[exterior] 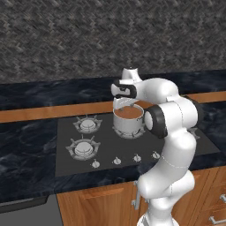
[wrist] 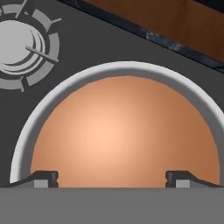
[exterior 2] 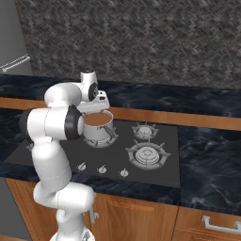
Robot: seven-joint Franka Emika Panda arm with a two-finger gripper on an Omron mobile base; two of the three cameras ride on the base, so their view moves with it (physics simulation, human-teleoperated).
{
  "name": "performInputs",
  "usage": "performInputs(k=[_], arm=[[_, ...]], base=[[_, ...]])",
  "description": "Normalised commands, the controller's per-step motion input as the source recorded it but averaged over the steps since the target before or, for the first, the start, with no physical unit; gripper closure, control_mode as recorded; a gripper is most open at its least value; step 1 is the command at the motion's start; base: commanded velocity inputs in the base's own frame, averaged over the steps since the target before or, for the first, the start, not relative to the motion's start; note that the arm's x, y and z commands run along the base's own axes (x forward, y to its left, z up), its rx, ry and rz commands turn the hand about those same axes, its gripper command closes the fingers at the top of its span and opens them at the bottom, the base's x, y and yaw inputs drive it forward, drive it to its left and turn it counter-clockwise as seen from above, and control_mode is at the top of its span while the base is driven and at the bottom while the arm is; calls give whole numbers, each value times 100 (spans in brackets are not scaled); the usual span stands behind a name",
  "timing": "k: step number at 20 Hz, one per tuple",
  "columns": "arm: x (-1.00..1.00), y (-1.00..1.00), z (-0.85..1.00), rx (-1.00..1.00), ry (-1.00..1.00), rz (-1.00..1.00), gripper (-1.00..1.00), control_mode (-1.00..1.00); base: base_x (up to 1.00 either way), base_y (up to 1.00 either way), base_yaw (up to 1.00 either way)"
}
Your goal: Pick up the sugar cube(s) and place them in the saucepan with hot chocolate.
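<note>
- Saucepan [exterior: 129,121] comes first for us: a small shiny steel cylinder with a thin pale rim, filled with smooth brown liquid, standing on a burner of the dark cooktop [exterior: 66,163].
- From the left base view we find the saucepan at about 3 o'clock from the rear bare burner [exterior: 88,124]; from the right base view the saucepan [exterior 2: 97,128] sits at about 9 o'clock from another rear burner.
- In the hand view the saucepan's rim [wrist: 26,131] arches across the picture around the brown liquid, with a burner [wrist: 24,46] at about 10 o'clock from it.
- We see no sugar cube on the brown surface or between the fingertips.
- The arm rises from the base, bends at a dark elbow joint and reaches forward, so the gripper [exterior: 124,105] hangs pointing down just above the saucepan; in the right base view the gripper [exterior 2: 95,109] hangs over the same rim.
- In the hand view the gripper [wrist: 111,179] has its two dark fingertips [wrist: 43,178] spread wide, jaws apart and holding nothing.
- Five round knobs [exterior: 116,160] line the cooktop's front edge.
</note>
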Motion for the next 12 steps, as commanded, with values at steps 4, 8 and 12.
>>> performInputs(k=[4,8,12], arm=[[0,-13,7,3,0,0,-100,-100],[0,-26,18,10,0,0,-100,-100],[0,-21,23,11,-1,0,-100,-100]], base=[[0,0,0],[0,0,0],[0,0,0]])
